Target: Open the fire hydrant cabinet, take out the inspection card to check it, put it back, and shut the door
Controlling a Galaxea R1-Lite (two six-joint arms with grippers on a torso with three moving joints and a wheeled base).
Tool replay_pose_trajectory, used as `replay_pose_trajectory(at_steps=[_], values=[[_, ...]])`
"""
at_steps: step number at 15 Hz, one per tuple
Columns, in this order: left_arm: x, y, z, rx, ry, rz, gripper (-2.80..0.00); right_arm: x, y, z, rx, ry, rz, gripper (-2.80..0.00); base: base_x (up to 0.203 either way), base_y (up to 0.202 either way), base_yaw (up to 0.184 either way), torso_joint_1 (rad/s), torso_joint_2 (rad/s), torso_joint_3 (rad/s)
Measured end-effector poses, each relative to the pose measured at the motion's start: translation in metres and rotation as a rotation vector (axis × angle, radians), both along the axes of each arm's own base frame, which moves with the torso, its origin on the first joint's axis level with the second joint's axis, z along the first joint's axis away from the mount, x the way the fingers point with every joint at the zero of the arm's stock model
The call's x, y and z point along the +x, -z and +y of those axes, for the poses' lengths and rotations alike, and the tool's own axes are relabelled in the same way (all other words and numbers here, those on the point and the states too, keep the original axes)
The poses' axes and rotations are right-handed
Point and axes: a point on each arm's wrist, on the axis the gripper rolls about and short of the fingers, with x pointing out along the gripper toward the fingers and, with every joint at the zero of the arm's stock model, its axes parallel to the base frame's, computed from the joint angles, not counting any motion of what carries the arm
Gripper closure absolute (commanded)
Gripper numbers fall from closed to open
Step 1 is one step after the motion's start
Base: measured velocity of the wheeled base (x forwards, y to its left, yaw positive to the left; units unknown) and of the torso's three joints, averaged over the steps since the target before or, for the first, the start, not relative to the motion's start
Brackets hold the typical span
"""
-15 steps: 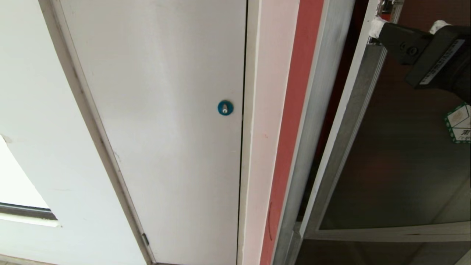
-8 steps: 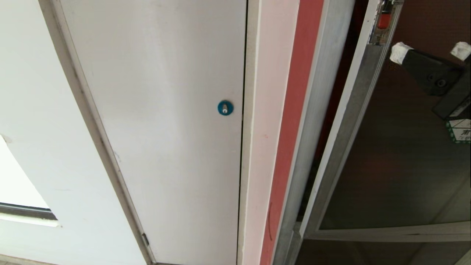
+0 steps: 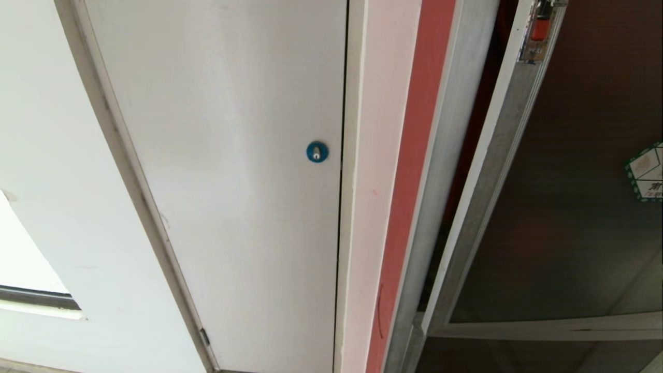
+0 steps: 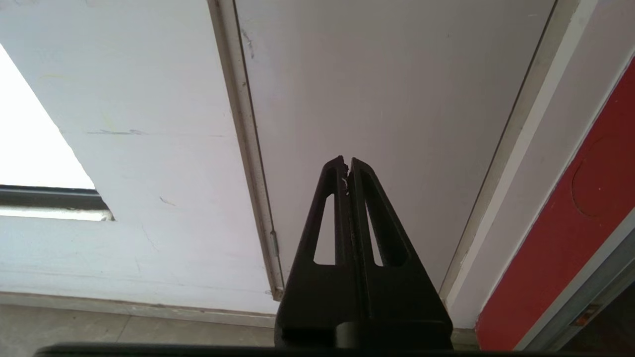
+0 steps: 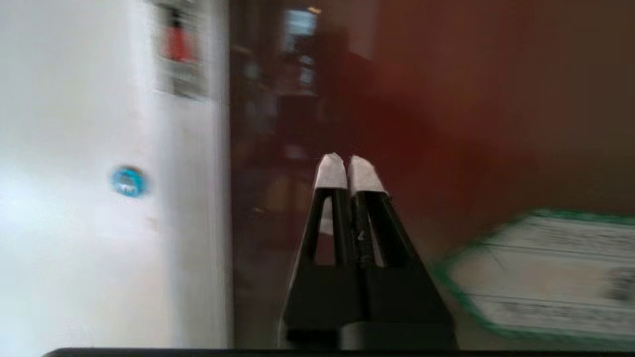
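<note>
The fire hydrant cabinet's aluminium frame [image 3: 446,155] runs beside a red strip at the right of the head view. The door [image 3: 564,223], dark glass in an aluminium frame, stands a little off it with a dark gap between. The door carries a small red latch [image 3: 539,27] and a green-and-white sticker [image 3: 646,173]. My right gripper [image 5: 347,171] is outside the head view. It is shut on nothing, its white-taped tips in front of the dark glass [image 5: 446,99], with the sticker [image 5: 540,277] beside them. The inspection card is out of view. My left gripper [image 4: 347,163] is shut and parked low.
A plain white panel door [image 3: 233,155] with a round blue lock [image 3: 317,152] fills the middle of the head view, with white wall to its left. The left wrist view shows that door's lower part [image 4: 387,99] and the floor [image 4: 124,332] below it.
My right gripper has drawn back from beside the red latch, down and to the right, out of the head view. Its fingers, open earlier, are shut now.
</note>
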Motion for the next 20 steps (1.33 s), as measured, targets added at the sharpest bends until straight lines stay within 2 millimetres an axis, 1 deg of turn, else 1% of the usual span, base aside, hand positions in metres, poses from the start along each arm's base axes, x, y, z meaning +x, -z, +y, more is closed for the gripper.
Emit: replay_pose_trajectory(at_steps=[3,5,7,10,12,14,16,18,20], values=[[0.0,0.0,0.0,0.0,0.0,0.0,0.0,-0.014,0.001,-0.029,-0.002,0.186,0.019,0.0,0.0,0.0,0.0,0.0,0.0,0.0],[0.0,0.0,0.0,0.0,0.0,0.0,0.0,-0.03,0.001,-0.048,0.018,0.339,0.008,0.0,0.0,0.0,0.0,0.0,0.0,0.0],[0.0,0.0,0.0,0.0,0.0,0.0,0.0,-0.051,0.003,-0.062,0.039,0.483,0.003,0.0,0.0,0.0,0.0,0.0,0.0,0.0],[0.0,0.0,0.0,0.0,0.0,0.0,0.0,-0.089,0.011,-0.072,0.04,0.632,0.004,0.0,0.0,0.0,0.0,0.0,0.0,0.0],[0.0,0.0,0.0,0.0,0.0,0.0,0.0,-0.115,0.023,-0.072,0.021,0.656,0.011,0.0,0.0,0.0,0.0,0.0,0.0,0.0],[0.0,0.0,0.0,0.0,0.0,0.0,0.0,-0.136,0.042,-0.071,-0.001,0.662,0.041,0.0,0.0,0.0,0.0,0.0,0.0,0.0],[0.0,0.0,0.0,0.0,0.0,0.0,0.0,-0.146,0.07,-0.07,-0.021,0.633,0.066,0.0,0.0,0.0,0.0,0.0,0.0,0.0],[0.0,0.0,0.0,0.0,0.0,0.0,0.0,-0.147,0.099,-0.068,-0.03,0.547,0.079,0.0,0.0,0.0,0.0,0.0,0.0,0.0],[0.0,0.0,0.0,0.0,0.0,0.0,0.0,-0.145,0.132,-0.066,-0.041,0.423,0.1,0.0,0.0,0.0,0.0,0.0,0.0,0.0]])
